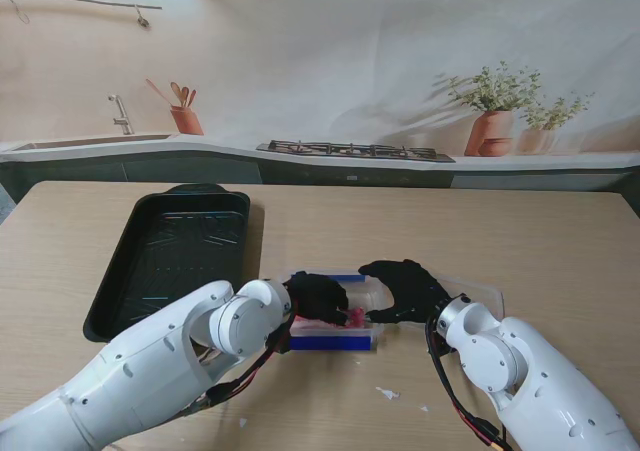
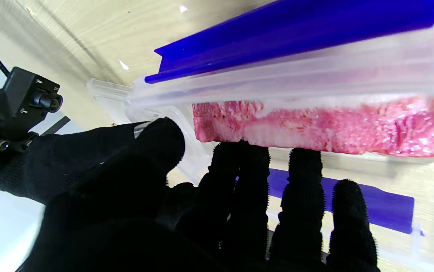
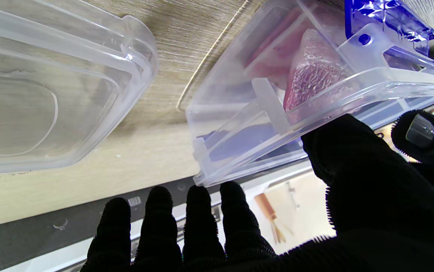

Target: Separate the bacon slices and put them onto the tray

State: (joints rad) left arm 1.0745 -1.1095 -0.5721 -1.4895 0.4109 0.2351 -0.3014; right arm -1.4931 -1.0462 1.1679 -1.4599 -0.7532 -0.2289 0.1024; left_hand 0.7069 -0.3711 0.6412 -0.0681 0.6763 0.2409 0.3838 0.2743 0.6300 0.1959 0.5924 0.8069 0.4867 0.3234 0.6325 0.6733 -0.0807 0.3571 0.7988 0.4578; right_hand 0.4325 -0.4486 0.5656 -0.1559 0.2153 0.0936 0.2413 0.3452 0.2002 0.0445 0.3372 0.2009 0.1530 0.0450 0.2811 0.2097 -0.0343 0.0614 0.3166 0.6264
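Left hand (image 2: 202,211) is reaching spread-fingered, fingertips (image 2: 304,158) seemingly touching bacon (image 2: 315,128); right hand (image 3: 262,226), open, is bracing the container (image 3: 277,124); peel gently.

The left hand (image 1: 320,296) covers most of the bacon (image 1: 352,318) in the stand view; whether its fingertips (image 2: 239,151) grip a slice cannot be told

pink bacon (image 2: 315,128), blk tray (image 1: 170,261)
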